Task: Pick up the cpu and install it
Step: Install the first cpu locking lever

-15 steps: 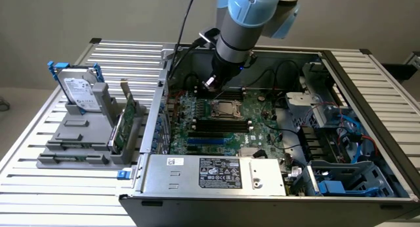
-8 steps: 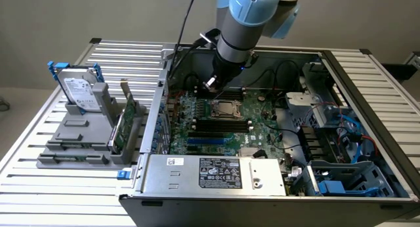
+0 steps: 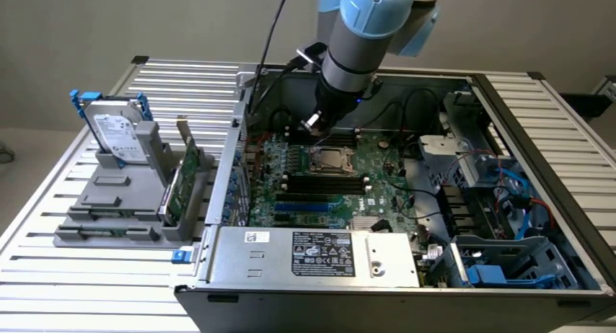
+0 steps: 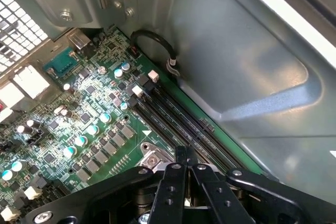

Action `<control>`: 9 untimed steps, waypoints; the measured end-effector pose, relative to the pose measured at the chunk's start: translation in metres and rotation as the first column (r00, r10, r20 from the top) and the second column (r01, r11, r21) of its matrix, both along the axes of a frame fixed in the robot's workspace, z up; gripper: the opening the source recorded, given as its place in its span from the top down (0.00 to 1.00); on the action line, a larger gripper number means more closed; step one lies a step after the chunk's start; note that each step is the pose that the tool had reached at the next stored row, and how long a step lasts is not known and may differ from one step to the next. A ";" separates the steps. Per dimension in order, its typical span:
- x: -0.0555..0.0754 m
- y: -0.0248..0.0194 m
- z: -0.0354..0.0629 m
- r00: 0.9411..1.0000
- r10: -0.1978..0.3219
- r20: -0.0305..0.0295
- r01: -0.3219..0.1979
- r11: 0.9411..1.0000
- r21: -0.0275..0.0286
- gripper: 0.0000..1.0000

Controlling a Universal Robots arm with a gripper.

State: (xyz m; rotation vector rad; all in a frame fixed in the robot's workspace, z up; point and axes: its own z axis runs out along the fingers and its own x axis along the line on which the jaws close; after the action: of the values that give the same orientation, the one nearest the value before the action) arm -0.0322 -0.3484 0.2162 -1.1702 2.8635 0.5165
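Currently, I am reaching my arm (image 3: 361, 37) down into an open computer case (image 3: 539, 167) that is lying on its side on a slatted metal table (image 3: 77, 275). My gripper (image 3: 310, 124) is hovering over the green motherboard (image 3: 385, 196), near the far wall of the case. Its two black fingers are pressed together at the tips, and I am seeing nothing pinched between them in the wrist view, where the gripper (image 4: 186, 153) is pointing down at the board (image 4: 94, 129).

The cpu (image 3: 332, 158), a small silvery-beige square, appears to be sitting inside the square metal-framed socket (image 3: 332, 171) in the middle of the board. My fingertips are hanging near it, a little toward the back of the case, and are not touching it. In the wrist view a shiny metal corner of the socket frame (image 4: 153, 159) is showing just beside my fingertips, with long dark memory slots (image 4: 178, 119) running alongside and a black cable loop (image 4: 152, 40) curling near the case wall.

At the front of the case, a silver power supply box (image 3: 318, 254) with a black label is lying across the opening. On the exterior view's left, right beside the case, a grey holder (image 3: 115, 210) is standing on the table, and a silver hard drive (image 3: 117, 137) with a white label and blue bracket is propped upright in it.
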 end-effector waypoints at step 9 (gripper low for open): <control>0.007 0.0008 -0.0032 1.000 0.000 0.006 0.000 1.000 0.000 0.89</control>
State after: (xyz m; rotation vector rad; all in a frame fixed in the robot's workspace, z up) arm -0.0256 -0.3475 0.2129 -1.1698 2.8591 0.5121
